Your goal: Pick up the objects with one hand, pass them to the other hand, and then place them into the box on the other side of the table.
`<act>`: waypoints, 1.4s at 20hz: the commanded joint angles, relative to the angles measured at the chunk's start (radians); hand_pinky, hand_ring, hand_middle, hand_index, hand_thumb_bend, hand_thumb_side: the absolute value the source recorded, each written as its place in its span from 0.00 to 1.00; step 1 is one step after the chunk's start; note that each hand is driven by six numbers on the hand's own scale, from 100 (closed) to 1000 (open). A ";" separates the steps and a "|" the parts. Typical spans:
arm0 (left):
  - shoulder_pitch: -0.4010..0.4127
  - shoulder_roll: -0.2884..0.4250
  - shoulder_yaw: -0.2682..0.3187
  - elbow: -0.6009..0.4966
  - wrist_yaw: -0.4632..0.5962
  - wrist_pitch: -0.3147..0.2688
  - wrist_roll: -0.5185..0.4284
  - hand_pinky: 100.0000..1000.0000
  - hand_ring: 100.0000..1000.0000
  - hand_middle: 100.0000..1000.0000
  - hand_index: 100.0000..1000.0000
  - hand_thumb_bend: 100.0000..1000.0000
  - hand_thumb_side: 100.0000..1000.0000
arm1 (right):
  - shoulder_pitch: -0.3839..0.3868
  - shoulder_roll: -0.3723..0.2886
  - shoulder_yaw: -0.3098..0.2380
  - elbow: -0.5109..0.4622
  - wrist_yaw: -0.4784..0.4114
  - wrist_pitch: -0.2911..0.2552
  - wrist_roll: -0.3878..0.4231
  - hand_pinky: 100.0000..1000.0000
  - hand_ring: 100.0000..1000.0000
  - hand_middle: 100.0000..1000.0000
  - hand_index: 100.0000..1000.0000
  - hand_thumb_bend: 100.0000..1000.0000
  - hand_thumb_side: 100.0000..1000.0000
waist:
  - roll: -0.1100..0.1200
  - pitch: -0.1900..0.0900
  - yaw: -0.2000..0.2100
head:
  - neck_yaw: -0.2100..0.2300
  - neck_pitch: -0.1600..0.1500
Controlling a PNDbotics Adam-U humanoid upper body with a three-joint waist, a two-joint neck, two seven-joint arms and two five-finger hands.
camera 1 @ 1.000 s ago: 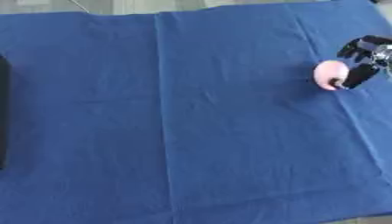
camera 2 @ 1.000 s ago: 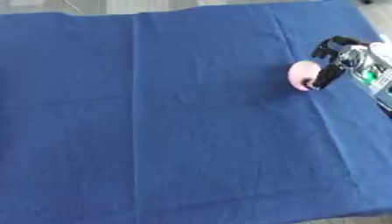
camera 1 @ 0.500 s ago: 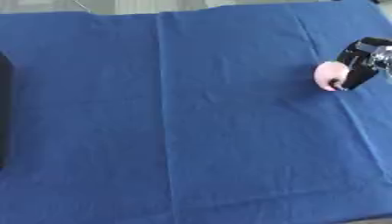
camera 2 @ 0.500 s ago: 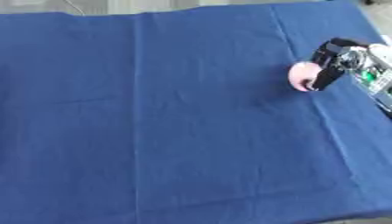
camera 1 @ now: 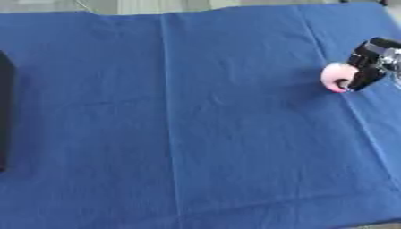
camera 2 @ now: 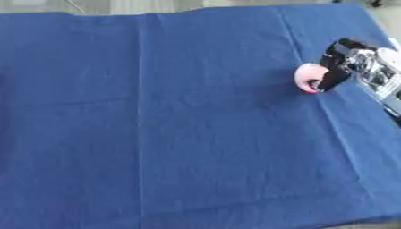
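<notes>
At the right edge of the table, toward its far corner, your right hand (camera 2: pixel 344 65) comes in from the side, and its black fingers (camera 2: pixel 335 76) are curled round a pink cup (camera 2: pixel 309 77). The fingers wrap the cup's right side and a fingertip shows dark against its lower front, so the cup is pinched between fingers and thumb; the silver parts of the wrist trail off toward the right edge behind it. You cannot tell from these views whether the cup rests on the cloth or is held just above it, as its underside meets the blue with only a faint shadow.

The cup is pale pink and round, with its left side bare and turned toward the middle of the table. It sits near the right edge, well apart from everything else.

Under it, a blue cloth (camera 1: pixel 196 125) covers the whole table, creased in long straight fold lines: one runs from the far edge to the near edge left of the middle, and another slants down the right side close under the hand. A strip of pale floor shows beyond the far edge.

At the left edge of the table, about midway along it, the dark side of a box (camera 1: pixel 5 112) shows in the left eye view only, mostly cut off by the frame.

Your left hand shows in neither view.
</notes>
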 commanded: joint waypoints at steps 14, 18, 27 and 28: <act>0.006 0.028 0.016 -0.001 0.000 -0.004 0.000 0.70 0.60 0.57 0.71 0.00 0.51 | 0.078 -0.033 -0.083 -0.185 -0.057 0.002 -0.142 0.71 0.54 0.50 0.48 0.19 0.00 | -0.002 -0.042 -0.024 | 0.022 0.006; 0.008 0.029 0.017 -0.001 0.001 -0.004 0.000 0.70 0.60 0.57 0.71 0.00 0.51 | 0.100 -0.020 -0.107 -0.233 -0.075 -0.002 -0.206 0.64 0.52 0.49 0.46 0.19 0.00 | -0.003 -0.044 -0.028 | 0.029 0.008; 0.004 0.033 0.018 -0.007 0.006 -0.006 0.000 0.70 0.60 0.57 0.71 0.00 0.50 | 0.117 0.057 -0.131 -0.377 -0.155 -0.033 -0.436 0.46 0.47 0.46 0.42 0.17 0.00 | 0.001 -0.054 -0.025 | 0.038 0.005; 0.003 0.034 0.018 -0.007 0.006 -0.006 0.000 0.70 0.60 0.57 0.71 0.00 0.50 | 0.113 0.065 -0.127 -0.380 -0.164 -0.044 -0.453 0.44 0.47 0.46 0.41 0.17 0.00 | 0.002 -0.055 -0.024 | 0.037 0.006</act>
